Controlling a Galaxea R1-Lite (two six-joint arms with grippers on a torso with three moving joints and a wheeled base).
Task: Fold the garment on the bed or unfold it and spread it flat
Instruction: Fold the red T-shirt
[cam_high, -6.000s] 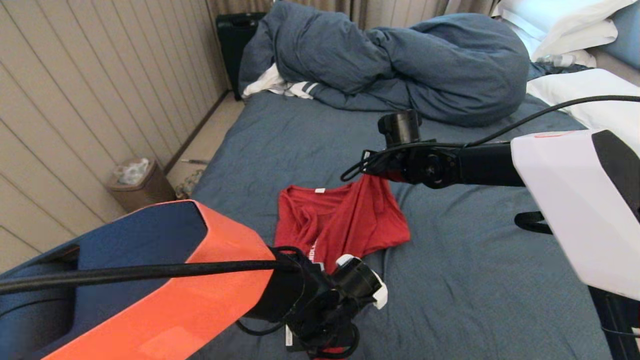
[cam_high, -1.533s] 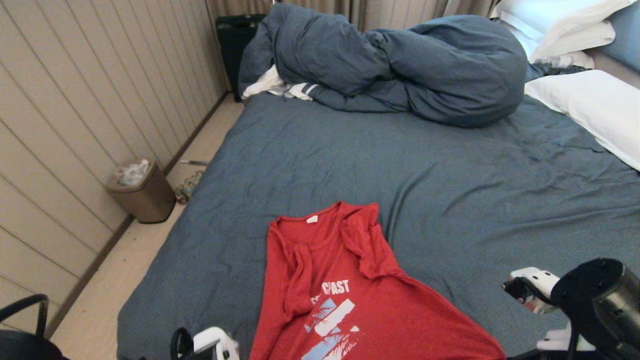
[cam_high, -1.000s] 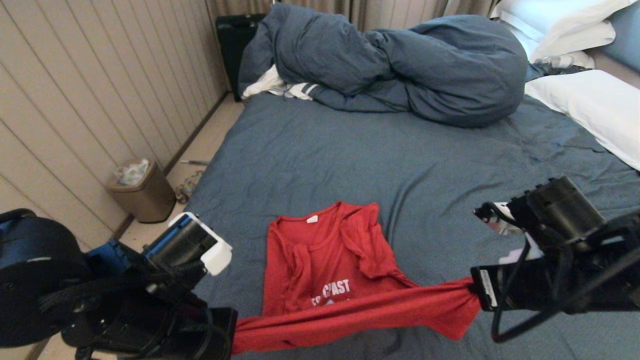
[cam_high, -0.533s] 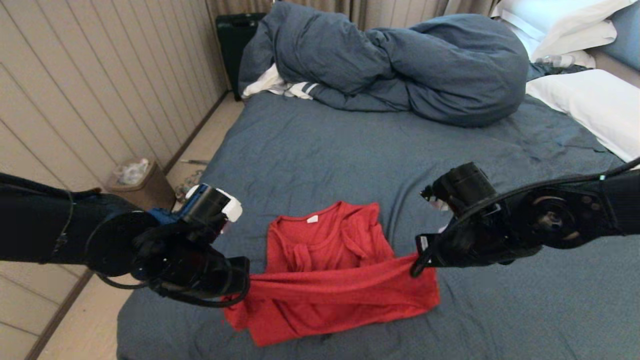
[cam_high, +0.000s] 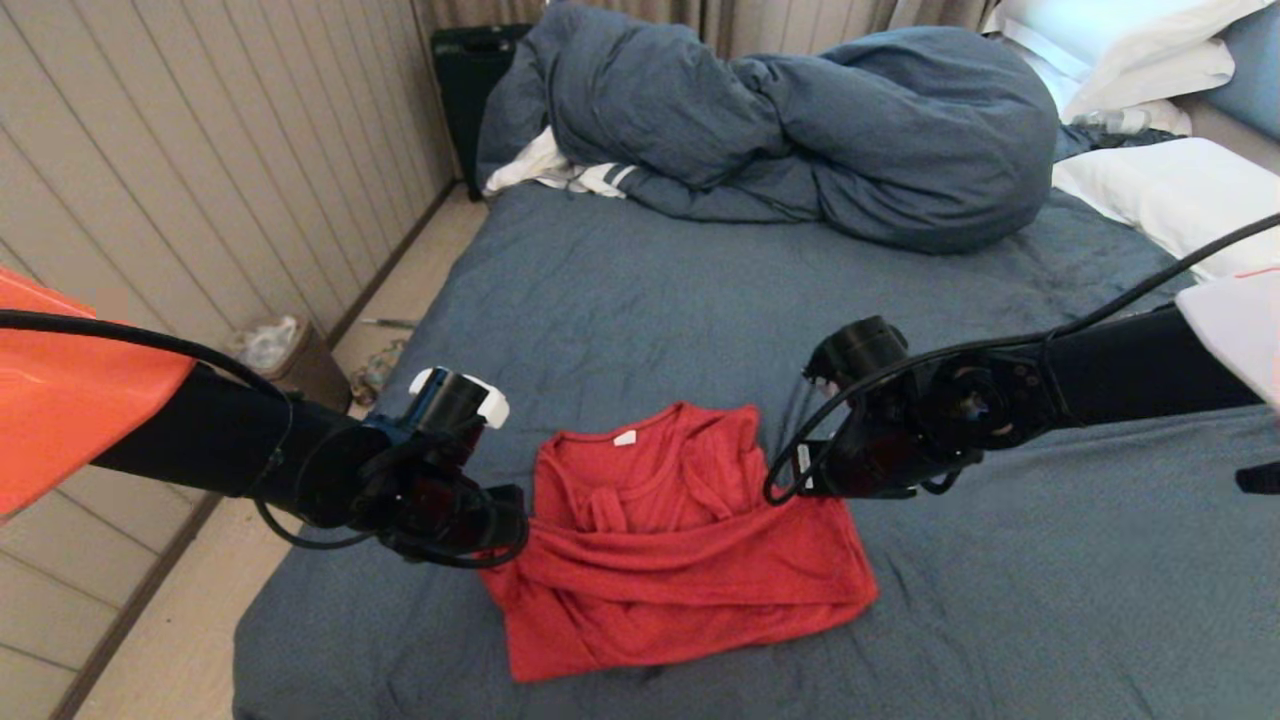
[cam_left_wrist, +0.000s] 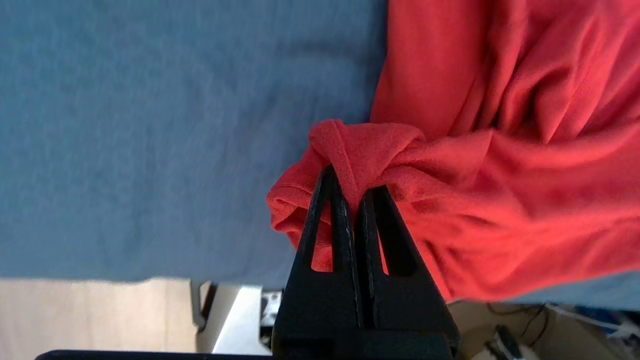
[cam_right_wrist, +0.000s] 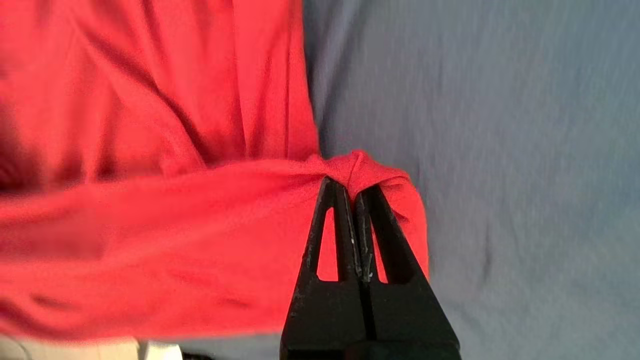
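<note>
The red T-shirt (cam_high: 670, 540) lies on the near part of the bed (cam_high: 700, 300), collar towards the duvet. Its lower half is folded up over the chest, so the printed graphic is hidden. My left gripper (cam_high: 505, 540) is shut on the left end of the folded-over hem (cam_left_wrist: 350, 155). At the other end, my right gripper (cam_high: 790, 490) is shut on the hem's right corner (cam_right_wrist: 360, 167). The hem stretches between them across the shirt, just below the collar and the bunched sleeves.
A bunched blue-grey duvet (cam_high: 800, 130) and a white striped cloth (cam_high: 560, 170) lie at the far end. White pillows (cam_high: 1170, 190) sit at the right. Left of the bed are the floor, a brown bin (cam_high: 285, 365) and a panelled wall.
Both grippers lifted the shirt's lower hem from the near edge of the bed and carried it away from me over the chest. The fold now covers the graphic.
</note>
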